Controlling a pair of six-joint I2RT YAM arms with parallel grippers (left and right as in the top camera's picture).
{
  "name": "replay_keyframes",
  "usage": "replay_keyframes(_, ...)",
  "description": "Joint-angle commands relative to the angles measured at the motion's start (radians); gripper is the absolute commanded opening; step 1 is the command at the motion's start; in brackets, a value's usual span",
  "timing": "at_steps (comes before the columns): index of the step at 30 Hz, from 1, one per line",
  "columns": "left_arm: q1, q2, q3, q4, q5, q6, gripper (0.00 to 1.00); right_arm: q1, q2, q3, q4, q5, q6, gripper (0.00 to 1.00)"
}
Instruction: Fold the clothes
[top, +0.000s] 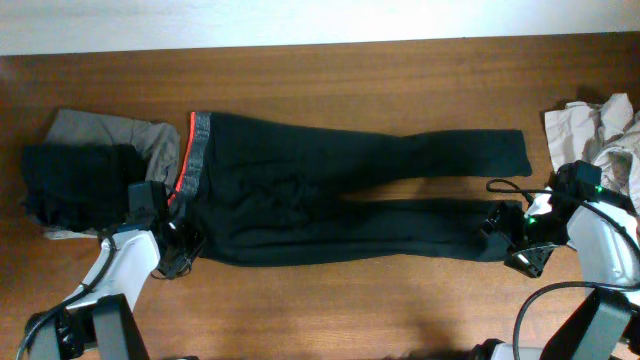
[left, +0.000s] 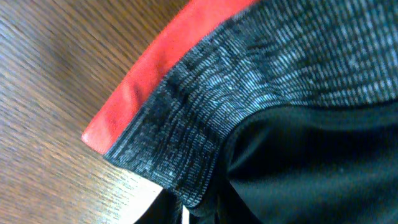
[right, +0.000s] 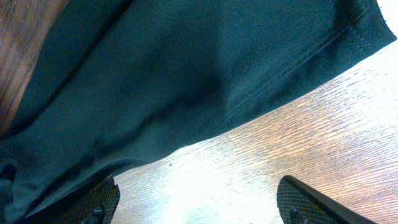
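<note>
Your black leggings (top: 330, 195) lie flat along the middle of the table (top: 350, 310). The waist is to your left and both legs run right, the far leg angled slightly away from the near one. Expect them to be light, limp and stretchy (thin knit like this bunches rather than slides as a sheet), so lift them, don't push.

The firmest places to take hold are the grey waistband (left: 261, 87), whose red-orange lining (left: 143, 81) is turned out at the edge, and the stitched hem (right: 348, 31) of the near leg.

Your left gripper (top: 183, 238) sits at the near corner of the waistband. Its fingertips just show in its own camera, with fabric between them, but I cannot tell whether it has pinched the fabric. Your right gripper (right: 196, 202) is spread wide and empty over bare wood, one finger right at the near leg's edge by the hem.

A dark garment (top: 70, 185) lies on a beige garment (top: 115, 130) just left of the waistband. Pale clothes (top: 595, 125) are heaped at the far right.
</note>
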Motion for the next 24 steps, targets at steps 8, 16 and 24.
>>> replay_keyframes(8, -0.005, -0.071, -0.034, -0.136, 0.008, 0.070, 0.15, -0.064, -0.006, -0.008, 0.001, 0.011, -0.006, 0.87)
replay_keyframes(16, -0.005, -0.176, -0.031, -0.155, -0.002, 0.076, 0.16, -0.195, -0.006, -0.020, -0.015, 0.011, -0.006, 0.91)
replay_keyframes(24, -0.005, -0.185, -0.031, -0.155, -0.006, 0.099, 0.16, -0.277, 0.002, -0.171, 0.185, 0.011, 0.055, 0.91)
